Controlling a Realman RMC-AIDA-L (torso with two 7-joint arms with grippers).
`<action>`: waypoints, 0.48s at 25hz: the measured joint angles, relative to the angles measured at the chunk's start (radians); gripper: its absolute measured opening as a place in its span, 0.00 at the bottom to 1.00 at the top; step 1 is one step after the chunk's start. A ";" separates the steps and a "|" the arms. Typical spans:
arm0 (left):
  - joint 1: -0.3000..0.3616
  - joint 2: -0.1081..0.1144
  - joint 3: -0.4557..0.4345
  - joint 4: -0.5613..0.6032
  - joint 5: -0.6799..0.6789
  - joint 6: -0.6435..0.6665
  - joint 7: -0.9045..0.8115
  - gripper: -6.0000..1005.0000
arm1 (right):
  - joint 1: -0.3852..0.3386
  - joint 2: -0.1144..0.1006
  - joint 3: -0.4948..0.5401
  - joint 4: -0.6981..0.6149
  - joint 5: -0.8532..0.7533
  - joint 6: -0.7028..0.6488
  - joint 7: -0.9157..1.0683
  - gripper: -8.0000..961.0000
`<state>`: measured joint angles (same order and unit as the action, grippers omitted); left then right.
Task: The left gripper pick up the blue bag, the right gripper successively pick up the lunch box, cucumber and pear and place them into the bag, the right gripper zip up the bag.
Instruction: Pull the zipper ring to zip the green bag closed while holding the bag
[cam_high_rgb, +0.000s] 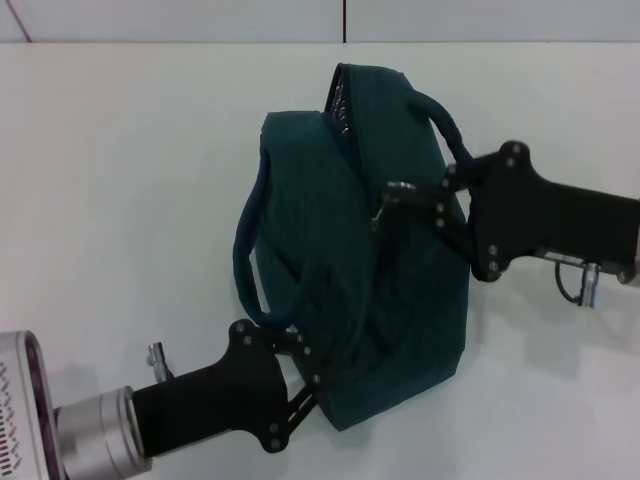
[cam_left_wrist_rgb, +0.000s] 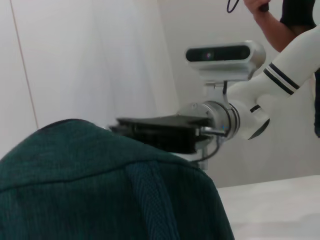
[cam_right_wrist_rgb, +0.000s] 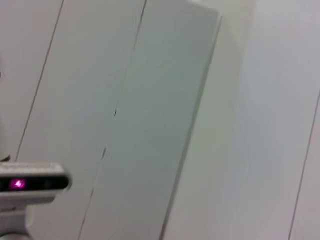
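While left pincer (cam_high_rgb: 300, 345) clamps the blue bag (cam_high_rgb: 400, 300) near-left to steady it, right pincer (cam_high_rgb: 410, 200) pinching the ring pull (cam_high_rgb: 380, 212), likely zipping.

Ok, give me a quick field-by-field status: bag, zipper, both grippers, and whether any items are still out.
blue bag: on the white table, bulging, handles loose
zipper pull: mid-seam, far end looks still open
right gripper: at the zipper pull, apparently pinching it
left gripper: gripping the bag's near edge by a handle base
lunch box, cucumber, pear: none visible outside the bag
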<state>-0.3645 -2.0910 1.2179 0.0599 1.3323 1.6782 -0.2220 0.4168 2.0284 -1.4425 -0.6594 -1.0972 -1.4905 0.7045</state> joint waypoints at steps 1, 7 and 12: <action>0.001 0.000 0.004 0.000 0.003 0.000 0.000 0.09 | -0.001 0.000 -0.019 0.000 0.029 0.002 -0.021 0.03; 0.000 -0.001 0.033 0.000 0.011 -0.009 0.008 0.09 | -0.002 0.000 -0.058 0.000 0.105 0.011 -0.106 0.03; 0.005 0.000 0.055 0.000 0.026 -0.011 0.030 0.10 | -0.005 0.000 -0.090 0.008 0.214 0.018 -0.184 0.03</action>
<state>-0.3597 -2.0911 1.2732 0.0599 1.3582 1.6676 -0.1923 0.4119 2.0281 -1.5329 -0.6519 -0.8830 -1.4728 0.5205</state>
